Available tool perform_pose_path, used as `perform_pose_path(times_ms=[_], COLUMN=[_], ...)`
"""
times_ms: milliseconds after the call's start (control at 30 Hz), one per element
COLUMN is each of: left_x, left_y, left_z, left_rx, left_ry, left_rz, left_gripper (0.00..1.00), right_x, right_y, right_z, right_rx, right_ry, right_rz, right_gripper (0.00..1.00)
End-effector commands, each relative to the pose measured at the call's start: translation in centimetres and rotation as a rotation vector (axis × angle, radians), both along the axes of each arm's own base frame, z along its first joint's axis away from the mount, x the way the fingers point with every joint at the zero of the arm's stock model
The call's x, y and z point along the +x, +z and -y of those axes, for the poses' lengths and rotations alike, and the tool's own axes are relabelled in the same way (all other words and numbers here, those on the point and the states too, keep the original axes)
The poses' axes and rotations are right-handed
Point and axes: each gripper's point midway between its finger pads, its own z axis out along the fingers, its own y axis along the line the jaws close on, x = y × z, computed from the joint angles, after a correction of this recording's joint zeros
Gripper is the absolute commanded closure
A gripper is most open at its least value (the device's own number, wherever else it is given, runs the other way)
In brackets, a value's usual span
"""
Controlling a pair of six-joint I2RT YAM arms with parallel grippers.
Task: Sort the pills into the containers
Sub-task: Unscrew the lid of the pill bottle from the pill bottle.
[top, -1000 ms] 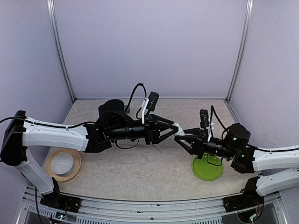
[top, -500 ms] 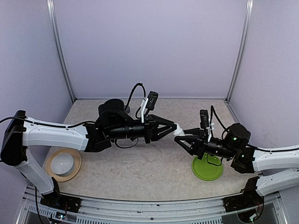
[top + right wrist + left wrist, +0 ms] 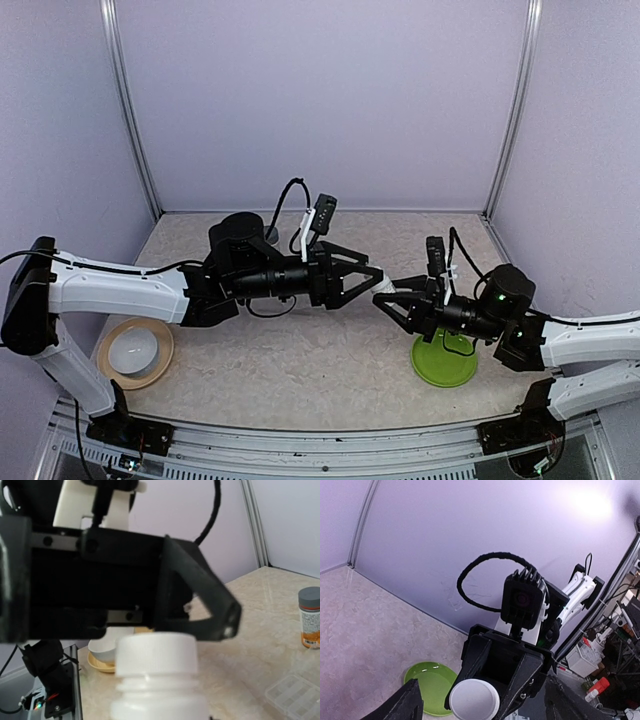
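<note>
**Vial held cap-first toward the open left end effector, above the middle of the tabletop**

Nearest the right wrist camera, the small white vial [image 3: 157,700] fills the lower centre of the frame. It is clamped by its body in the closed right end effector [image 3: 390,298]. Its white cap [image 3: 474,700] faces the left end effector [image 3: 364,284], so the vial's long axis runs along the line joining the two arms. In the left wrist view the cap shows as a full disc at bottom centre, which confirms this alignment. The left fingers [image 3: 395,707] stand wide apart at either lower corner of that view, gripping nothing. The cap lies just ahead of them and between them. The left arm is therefore the nearer free one, and a straight advance and closure on the cap looks like the coming move. Nothing stands between cap and fingers.

Below, on the tabletop [image 3: 300,370], the green plate [image 3: 445,362] sits beneath the right arm. A clear pill organiser [image 3: 295,692] appears lower right in the right wrist view. Farther off are the gray-capped bottle [image 3: 310,617] at the right edge and the white bowl [image 3: 102,652] on its tan plate, all well apart from the exchange.
</note>
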Motion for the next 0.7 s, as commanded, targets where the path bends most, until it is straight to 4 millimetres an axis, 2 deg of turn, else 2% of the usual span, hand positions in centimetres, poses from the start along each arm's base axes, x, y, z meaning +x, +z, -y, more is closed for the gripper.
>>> perform_pose_path(times_ms=[0, 33, 100, 300, 500, 667], left_x=[0.2, 0.2, 0.2, -0.5, -1.4, -1.9], left_y=[0.9, 1.1, 1.5, 2.3, 1.9, 1.8], left_z=[-0.5, -0.5, -0.5, -0.2, 0.5, 0.7], left_rx=[-0.047, -0.052, -0.064, -0.085, -0.065, -0.072], left_ry=[0.0, 0.0, -0.002, -0.021, -0.063, -0.099], left_rz=[0.015, 0.018, 0.025, 0.051, 0.055, 0.047], left_gripper=[0.1, 0.04, 0.01, 0.01, 0.01, 0.07], right_x=[-0.5, -0.6, -0.7, -0.9, -1.1, -1.0], right_y=[0.5, 0.3, 0.2, 0.3, 1.0, 0.9], right_z=[-0.3, -0.5, -0.9, -1.8, -2.7, -3.1], right_rx=[0.001, -0.003, -0.004, 0.002, 0.007, 0.004], right_ry=[0.032, 0.043, 0.057, 0.081, 0.105, 0.115], right_rz=[0.018, 0.015, 0.009, 0.004, 0.021, 0.016], right_gripper=[0.91, 0.91, 0.92, 0.92, 0.92, 0.92])
